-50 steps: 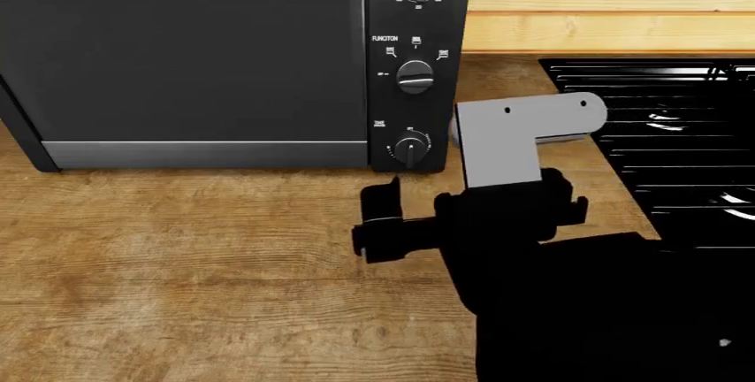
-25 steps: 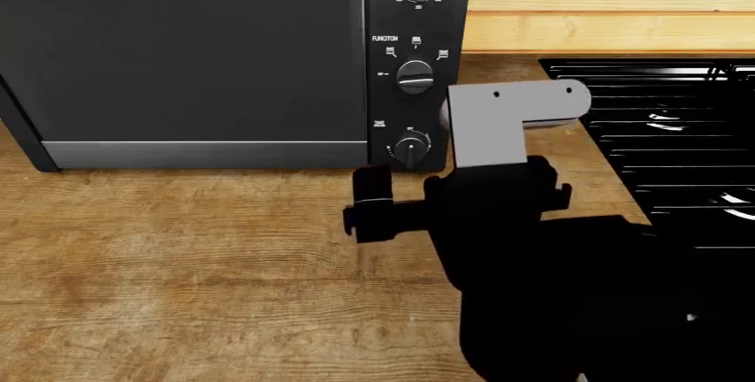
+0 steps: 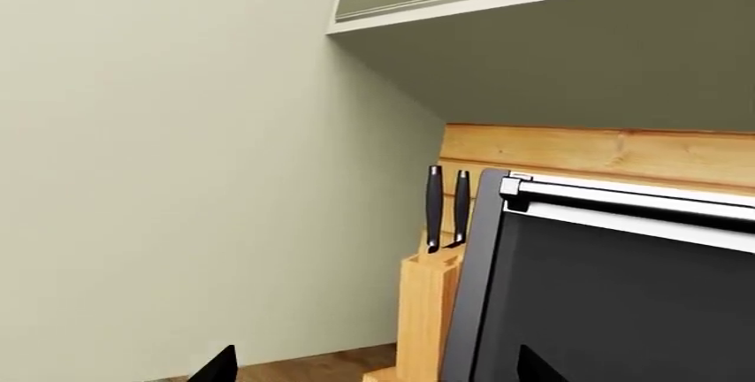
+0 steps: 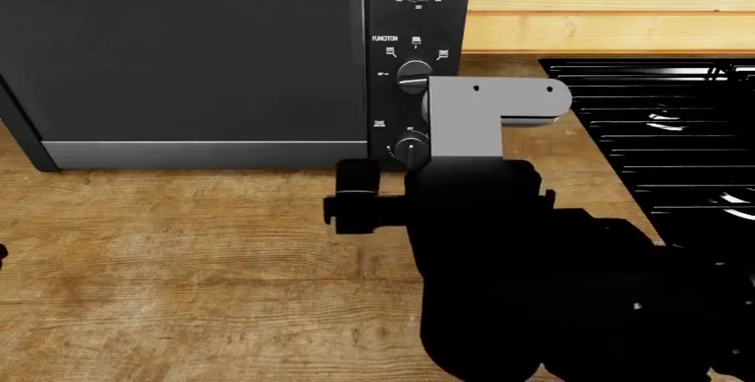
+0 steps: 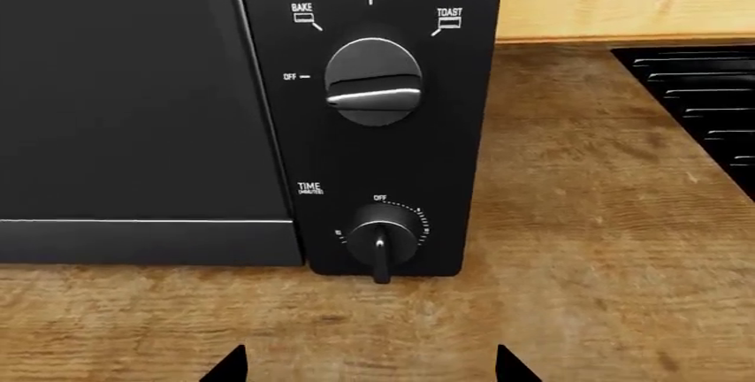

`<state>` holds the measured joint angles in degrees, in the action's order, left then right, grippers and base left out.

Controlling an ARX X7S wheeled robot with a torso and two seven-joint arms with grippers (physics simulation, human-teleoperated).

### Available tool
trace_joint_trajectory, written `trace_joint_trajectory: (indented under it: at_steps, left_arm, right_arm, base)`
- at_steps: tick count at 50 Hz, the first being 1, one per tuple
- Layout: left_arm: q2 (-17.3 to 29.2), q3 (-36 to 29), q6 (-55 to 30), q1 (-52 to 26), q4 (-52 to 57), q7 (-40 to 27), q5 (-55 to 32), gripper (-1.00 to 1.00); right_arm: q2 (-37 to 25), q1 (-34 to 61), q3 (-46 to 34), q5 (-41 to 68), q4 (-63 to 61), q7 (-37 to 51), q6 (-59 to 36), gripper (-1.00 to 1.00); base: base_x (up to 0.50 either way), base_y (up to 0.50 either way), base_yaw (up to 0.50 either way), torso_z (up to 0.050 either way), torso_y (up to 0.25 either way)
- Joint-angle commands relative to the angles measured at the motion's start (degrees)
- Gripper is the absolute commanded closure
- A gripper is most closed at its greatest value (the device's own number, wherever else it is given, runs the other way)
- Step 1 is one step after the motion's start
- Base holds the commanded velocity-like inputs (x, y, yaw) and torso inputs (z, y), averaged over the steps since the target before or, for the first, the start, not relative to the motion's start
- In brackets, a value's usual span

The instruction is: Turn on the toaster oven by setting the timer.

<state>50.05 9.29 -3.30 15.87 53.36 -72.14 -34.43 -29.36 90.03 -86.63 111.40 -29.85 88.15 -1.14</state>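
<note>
Timer (image 5: 380, 233) sits lowest on the oven (image 4: 189, 55) panel, under the FUNCTION knob (image 5: 371, 81); from the head camera the right arm's grey bracket (image 4: 478, 117) half hides it. Right end effector (image 5: 371, 369) faces the timer, just short of it, released, only its fingertips (image 5: 224, 369) showing. Left end effector (image 3: 371, 373) shows two spread tips, released, beside the oven's far side near a knife block (image 3: 425, 311). Oven stands on a wood table (image 4: 177, 267), stovetop (image 4: 673, 126) beside it, plank wall behind

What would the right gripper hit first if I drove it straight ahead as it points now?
Probably the small black timer knob on the black toaster oven; it sits centred between the right gripper fingertips, though remaining depth is unclear.
</note>
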Motion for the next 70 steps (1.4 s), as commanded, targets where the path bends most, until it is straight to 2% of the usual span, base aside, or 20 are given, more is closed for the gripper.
trace_joint_trajectory:
  at_steps: [1,24,43,70]
  left_arm:
    - [-0.3,-1.5,-0.5,-1.6,-0.7,0.5,0.0,-1.0]
    - [-1.3,-0.6,1.4,0.4,-1.0,1.9,0.5,-1.0]
    - [-1.6,-1.0,1.0,-0.5,-1.4,2.3,0.3,-1.0]
    - [-2.2,-1.3,1.0,-0.6,-1.8,2.9,0.7,-1.0]
  right_arm:
    - [2.2,2.7,-4.5,1.9,1.4,1.0,4.5,-1.0]
    - [4.6,6.9,-10.0,3.1,5.5,0.3,5.8,-1.0]
    - [6.2,7.5,-10.0,6.9,8.0,-4.0,5.0,-1.0]
    - [6.6,6.8,-11.6,6.7,12.0,-6.2,4.5,-1.0]
  base:
    - [0.0,0.0,0.0,0.0,0.0]
    - [0.0,0.0,0.0,0.0,0.0]
    - [0.0,0.0,0.0,0.0,0.0]
    - [0.0,0.0,0.0,0.0,0.0]
